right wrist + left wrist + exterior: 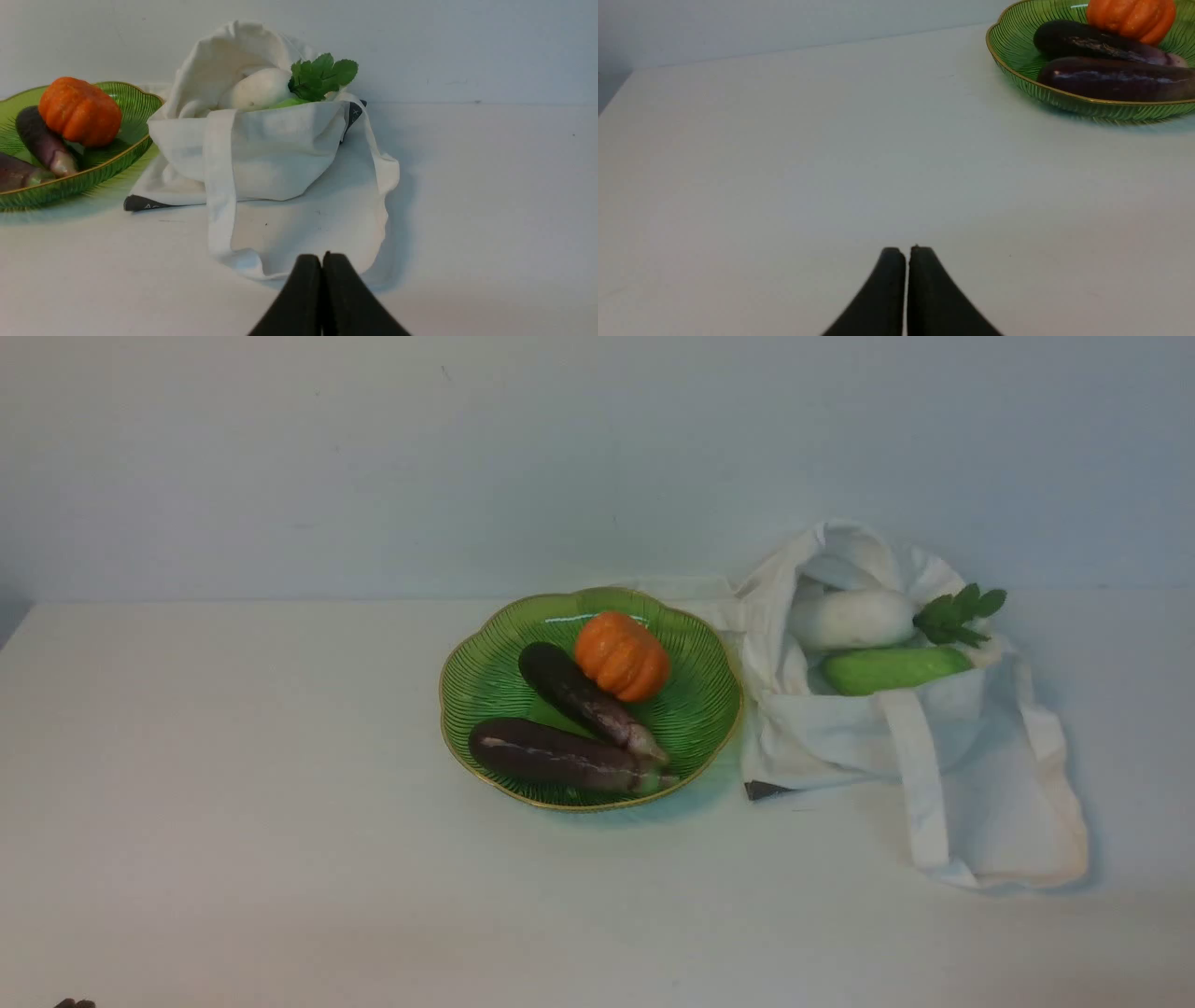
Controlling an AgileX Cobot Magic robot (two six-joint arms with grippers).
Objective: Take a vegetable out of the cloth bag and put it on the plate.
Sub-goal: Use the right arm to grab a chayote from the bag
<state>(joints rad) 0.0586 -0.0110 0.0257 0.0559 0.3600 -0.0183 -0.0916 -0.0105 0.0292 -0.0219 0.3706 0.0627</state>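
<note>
The green cucumber-like vegetable [894, 669] lies in the mouth of the off-white cloth bag [971, 775] on the right of the table, beside a white radish [851, 619] with green leaves. In the right wrist view only a sliver of the vegetable [287, 102] shows over the cloth bag [280, 149]. The green plate [485, 681] sits at the centre, left of the bag. My right gripper [322, 256] is shut and empty, short of the bag's handle. My left gripper [907, 250] is shut and empty over bare table, well away from the plate [1008, 42].
On the plate lie two dark purple eggplants [555, 756] [583, 698] and an orange pumpkin [622, 656]. The bag's strap handle [920, 775] trails toward the table's front. A pale wall stands behind the table.
</note>
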